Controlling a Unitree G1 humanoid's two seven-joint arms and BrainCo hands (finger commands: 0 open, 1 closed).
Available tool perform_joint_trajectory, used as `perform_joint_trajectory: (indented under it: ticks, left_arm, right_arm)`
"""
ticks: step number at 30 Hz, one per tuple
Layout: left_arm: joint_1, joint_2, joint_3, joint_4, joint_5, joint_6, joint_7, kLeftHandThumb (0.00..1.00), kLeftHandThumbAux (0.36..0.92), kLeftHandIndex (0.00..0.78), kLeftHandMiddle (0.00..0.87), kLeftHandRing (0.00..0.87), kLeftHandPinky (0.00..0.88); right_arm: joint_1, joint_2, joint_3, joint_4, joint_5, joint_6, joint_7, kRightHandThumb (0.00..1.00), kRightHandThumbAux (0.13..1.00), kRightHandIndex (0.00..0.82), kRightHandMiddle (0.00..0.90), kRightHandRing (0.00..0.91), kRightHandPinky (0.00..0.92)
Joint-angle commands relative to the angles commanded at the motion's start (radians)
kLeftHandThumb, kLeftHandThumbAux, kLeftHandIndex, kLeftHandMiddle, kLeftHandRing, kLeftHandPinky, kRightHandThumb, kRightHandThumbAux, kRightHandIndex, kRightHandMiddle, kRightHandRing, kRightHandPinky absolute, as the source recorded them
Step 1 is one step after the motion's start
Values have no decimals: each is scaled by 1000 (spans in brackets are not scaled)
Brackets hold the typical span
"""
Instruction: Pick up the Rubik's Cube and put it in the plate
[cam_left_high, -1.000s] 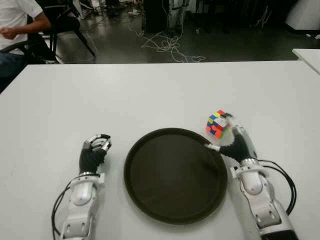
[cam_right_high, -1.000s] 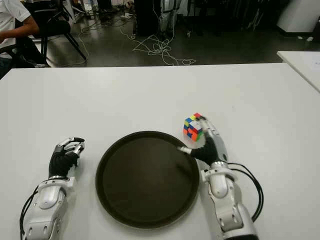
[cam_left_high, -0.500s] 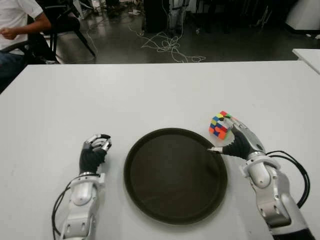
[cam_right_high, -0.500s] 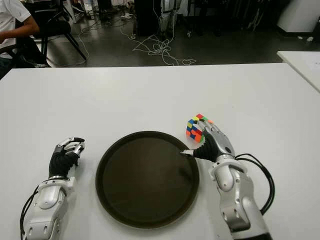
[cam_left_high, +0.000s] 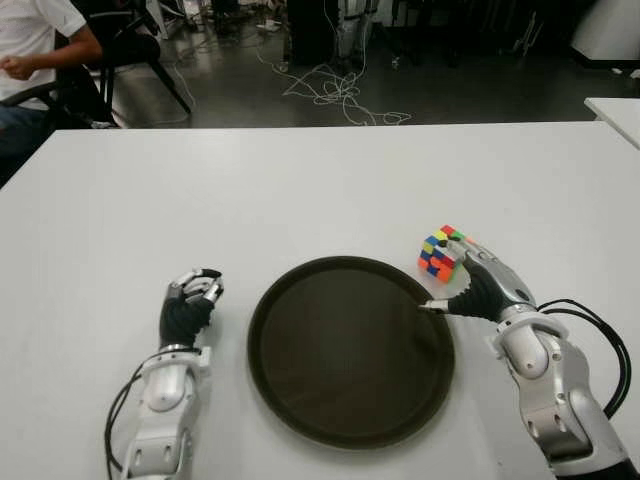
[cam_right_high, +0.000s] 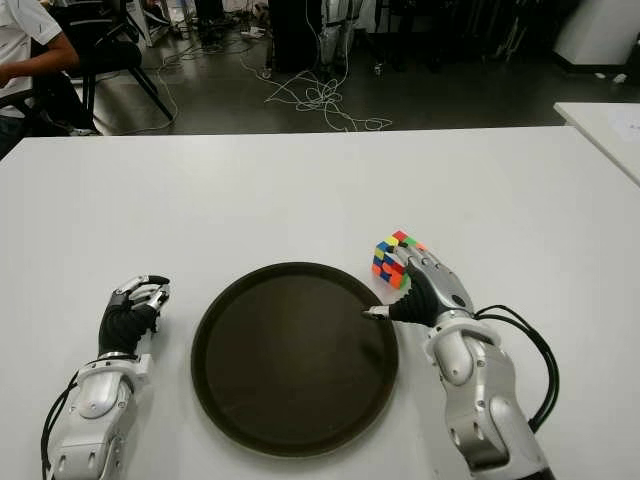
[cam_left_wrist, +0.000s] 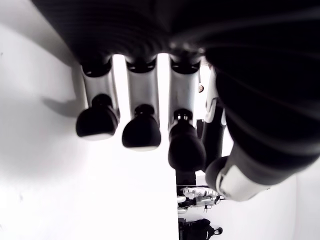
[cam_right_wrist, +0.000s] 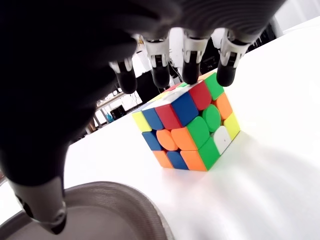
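The Rubik's Cube (cam_left_high: 438, 252) stands on the white table (cam_left_high: 320, 190), just off the far right rim of the round dark plate (cam_left_high: 340, 350). My right hand (cam_left_high: 445, 278) reaches over it from the near side. In the right wrist view its fingertips (cam_right_wrist: 191, 75) rest along the top far edge of the cube (cam_right_wrist: 187, 125), while the thumb (cam_right_wrist: 45, 210) hangs apart over the plate's rim (cam_right_wrist: 125, 200). The cube is not clasped. My left hand (cam_left_high: 190, 300) shows left of the plate, fingers curled on nothing.
A black cable (cam_left_high: 600, 330) loops beside my right forearm. Beyond the table's far edge a person sits at the left (cam_left_high: 35, 45), and cables (cam_left_high: 335, 95) lie on the floor. Another white table's corner (cam_left_high: 615, 108) shows at the right.
My right wrist has swung outward to the right while the fingers stayed on the cube. The cube has shifted slightly right. The left hand has not moved.
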Motion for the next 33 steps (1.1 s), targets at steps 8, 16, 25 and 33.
perform_joint_trajectory:
  ticks: [8,16,25,33]
  left_arm:
    - [0,-1,3,2,-8,0,-3,710,704,444,820,829,829]
    - [-4,1,2,13,-8,-5,-5,710,704,444,819,829,826]
    - [-1,-1,1,14,-9,-18,-6,711,703,444,811,823,814]
    - [1,-3,-2,8,-8,-18,-4,711,704,444,802,815,806]
  right_arm:
    - [-2,-3,3,9,3,-2,-14,0,720,0,0,0,0]
    - [-5,-18,3,18,2,-19,-24,0,722,0,0,0,0]
    - [-5,-19,-14,-2,21,-37,-38,0,702,0,0,0,0]
    - [-12,-34,-33,-38,22,-25,-20,0,686,0,0,0,0]
